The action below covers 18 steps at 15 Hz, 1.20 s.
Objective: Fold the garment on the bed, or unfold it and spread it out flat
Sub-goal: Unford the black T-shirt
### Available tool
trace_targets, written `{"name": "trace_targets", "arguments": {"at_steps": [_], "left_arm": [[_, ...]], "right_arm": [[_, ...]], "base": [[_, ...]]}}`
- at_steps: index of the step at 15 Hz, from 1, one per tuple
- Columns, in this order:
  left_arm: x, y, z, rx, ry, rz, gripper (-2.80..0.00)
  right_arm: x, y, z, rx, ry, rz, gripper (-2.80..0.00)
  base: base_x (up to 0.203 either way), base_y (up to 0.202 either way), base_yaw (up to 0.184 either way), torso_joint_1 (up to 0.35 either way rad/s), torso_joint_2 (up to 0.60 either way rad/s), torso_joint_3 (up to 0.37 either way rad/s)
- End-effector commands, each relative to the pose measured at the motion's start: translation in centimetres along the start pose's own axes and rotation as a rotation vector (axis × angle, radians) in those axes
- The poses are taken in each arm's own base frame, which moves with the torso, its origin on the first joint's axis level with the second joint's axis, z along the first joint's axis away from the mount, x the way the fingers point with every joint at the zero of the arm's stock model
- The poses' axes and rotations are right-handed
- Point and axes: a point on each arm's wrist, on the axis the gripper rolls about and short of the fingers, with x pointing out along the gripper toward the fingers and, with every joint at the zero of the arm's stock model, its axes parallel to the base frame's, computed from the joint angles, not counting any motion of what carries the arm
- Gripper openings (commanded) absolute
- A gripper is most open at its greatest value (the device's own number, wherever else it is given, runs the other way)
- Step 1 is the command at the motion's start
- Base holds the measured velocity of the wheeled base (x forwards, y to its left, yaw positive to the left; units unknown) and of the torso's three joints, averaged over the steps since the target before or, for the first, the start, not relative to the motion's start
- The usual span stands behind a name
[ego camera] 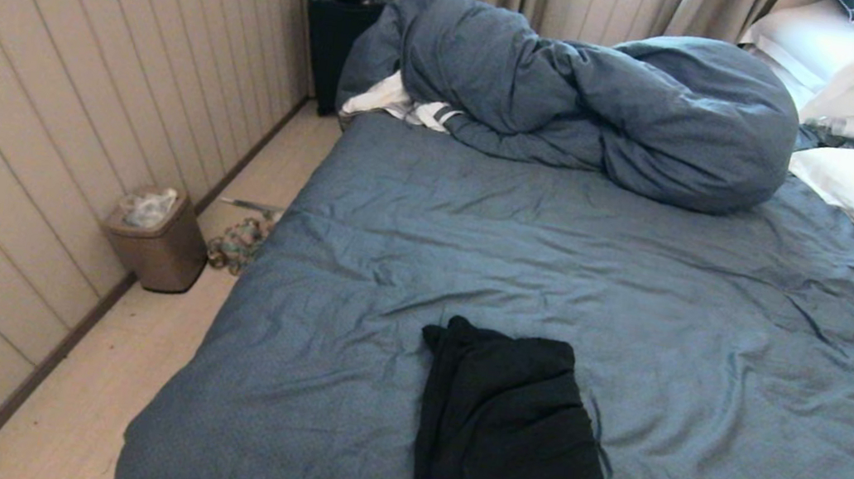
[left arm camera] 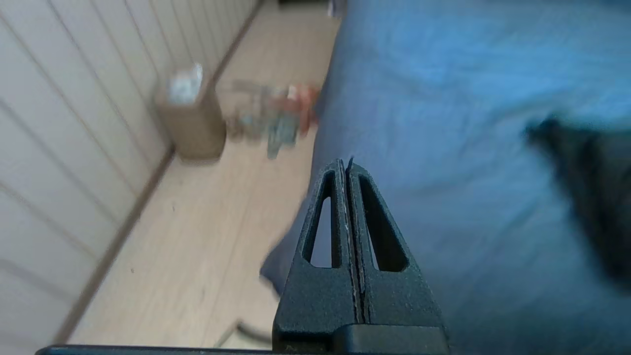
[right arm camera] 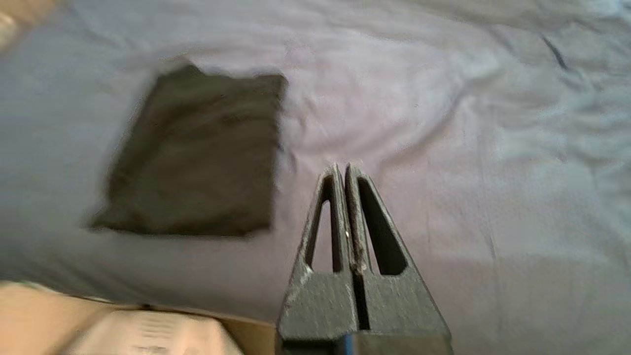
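Garment lies folded on bed; bin holds crumpled plastic.

The right tool hangs above the bed with its two black fingers pressed together and nothing between them. Below it stretches wrinkled sheet (creases run across most of it). The garment lies folded into a dark, roughly rectangular packet on the sheet, well apart from the fingertips and untouched. At the bed's edge, a pale cardboard-coloured shape shows, too blurred to identify.
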Motion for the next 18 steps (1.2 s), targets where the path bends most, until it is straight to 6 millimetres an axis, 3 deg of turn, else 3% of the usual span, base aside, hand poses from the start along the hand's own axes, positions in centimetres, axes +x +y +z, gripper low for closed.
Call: {"name": "trace_targets", "arguments": {"at_steps": [1,4,6,8,11,13,16,18], "left_arm": [[0.6,0.0,4.6,-0.004,0.034,-0.003,-2.80],[4.1,-0.2,10.0,-0.017,0.195,-0.079,-2.80],[8.0,-0.3,11.8,-0.037,0.342,-0.121,-2.80],[12.6,-0.6,12.8,-0.097,0.497,-0.190,-2.80],[19.1,-2.2,13.0,-0.234,0.717,-0.359,-2.80],[22.3,-4.3,11.4,-0.269,0.871,-0.455,-2.80],[25.3,-7.4,8.3,-0.264,1.058,-0.532,-2.80],[26.5,-8.6,6.6,-0.266,1.125,-0.554,-2.80]], "right_arm": [[0.6,-0.1,3.5,0.013,0.050,0.017,-2.80],[4.1,-0.2,9.1,0.090,0.164,0.048,-2.80],[7.8,-0.3,11.9,0.131,0.252,0.056,-2.80],[12.1,-0.3,13.1,0.155,0.368,0.062,-2.80],[19.1,0.3,12.8,0.166,0.549,0.089,-2.80],[23.2,1.7,12.0,0.157,0.649,0.132,-2.80],[27.8,6.4,9.7,0.076,0.787,0.207,-2.80],[29.1,10.8,7.7,-0.001,0.857,0.252,-2.80]], "base": [[0.000,0.000,0.000,0.000,0.00,0.000],[0.000,0.000,0.000,0.000,0.00,0.000],[0.000,0.000,0.000,0.000,0.00,0.000],[0.000,0.000,0.000,0.000,0.00,0.000],[0.000,0.000,0.000,0.000,0.00,0.000],[0.000,0.000,0.000,0.000,0.00,0.000],[0.000,0.000,0.000,0.000,0.00,0.000],[0.000,0.000,0.000,0.000,0.00,0.000]]}}
